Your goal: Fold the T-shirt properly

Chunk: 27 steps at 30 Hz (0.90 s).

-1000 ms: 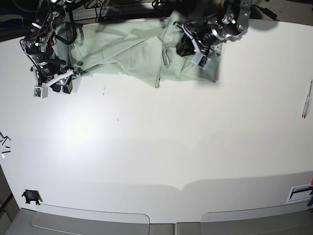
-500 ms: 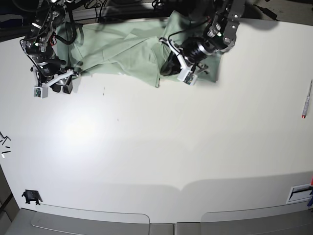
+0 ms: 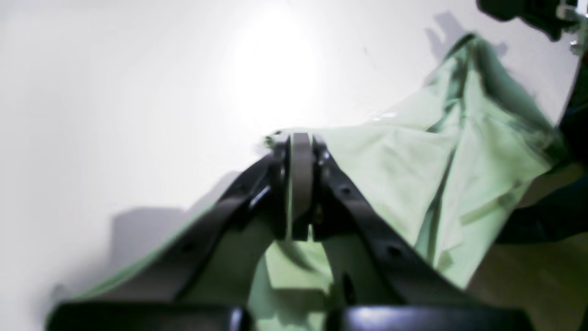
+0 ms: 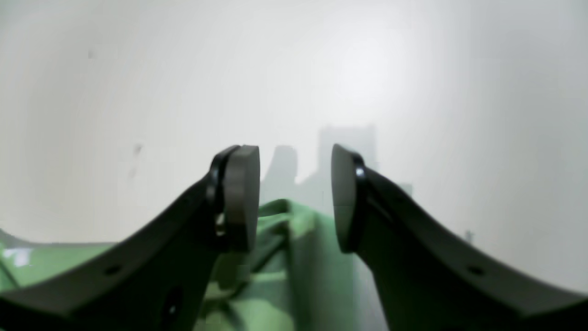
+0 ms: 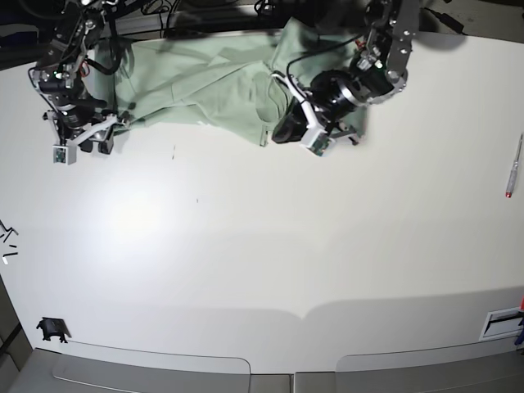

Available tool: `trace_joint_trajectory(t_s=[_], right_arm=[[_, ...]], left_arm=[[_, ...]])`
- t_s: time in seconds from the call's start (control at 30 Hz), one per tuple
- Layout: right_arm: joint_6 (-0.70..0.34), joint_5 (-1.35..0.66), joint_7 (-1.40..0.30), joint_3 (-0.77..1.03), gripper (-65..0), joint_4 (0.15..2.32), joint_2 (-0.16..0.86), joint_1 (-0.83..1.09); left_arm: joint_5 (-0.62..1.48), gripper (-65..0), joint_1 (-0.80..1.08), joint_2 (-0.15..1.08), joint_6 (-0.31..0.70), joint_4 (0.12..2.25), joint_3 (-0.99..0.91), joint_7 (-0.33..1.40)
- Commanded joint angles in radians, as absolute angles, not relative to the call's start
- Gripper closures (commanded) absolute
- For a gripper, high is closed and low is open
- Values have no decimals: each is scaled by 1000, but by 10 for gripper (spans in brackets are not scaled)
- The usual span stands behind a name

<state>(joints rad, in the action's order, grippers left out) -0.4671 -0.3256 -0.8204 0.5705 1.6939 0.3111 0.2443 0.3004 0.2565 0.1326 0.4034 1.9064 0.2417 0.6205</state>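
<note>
Left wrist view shows the left gripper (image 3: 301, 184) with its pads pressed together on a fold of the T-shirt (image 3: 413, 174). The right gripper (image 4: 294, 197) stands parted, empty, over the shirt's edge; the shirt lies crumpled along the table's (image 5: 270, 246) far side.

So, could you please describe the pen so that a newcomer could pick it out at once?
Start at the white table and follow its right edge. A slim, pale pen lies there alone, nearly upright in the base view, far from the mint-green cloth T-shirt; its red lower tip marks it.
</note>
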Motion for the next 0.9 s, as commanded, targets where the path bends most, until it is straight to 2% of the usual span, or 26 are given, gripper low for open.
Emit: trace_joint_trajectory(t_s=[0.0,0.07,0.1,0.23,0.43,0.7,0.87], right_arm=[[-471,-344,-812,576,-326,1708,349,236],[-470,-344,-820,577,-423,1707,389,245],[-470,-344,-819,577,-447,1705,411,253],[-445,-397,-830,577,-450,1632,496,266],[-474,-623,-889,577,-450,1393,582,251],[-685,-1010,-1184,576,-450,1210,567,247],[-698,-1139,-1237,576,-450,1203,528,247]], left_arm=[[314,0,260,146,411,1934,242,606],[312,0,272,171,411,1945,242,606],[307,0,280,181,411,1945,242,606],[231,0,309,199,411,1944,242,605],[210,0,331,203,411,1944,240,591],[210,0,330,202,411,1944,240,574],[210,0,330,202,411,1944,240,575]])
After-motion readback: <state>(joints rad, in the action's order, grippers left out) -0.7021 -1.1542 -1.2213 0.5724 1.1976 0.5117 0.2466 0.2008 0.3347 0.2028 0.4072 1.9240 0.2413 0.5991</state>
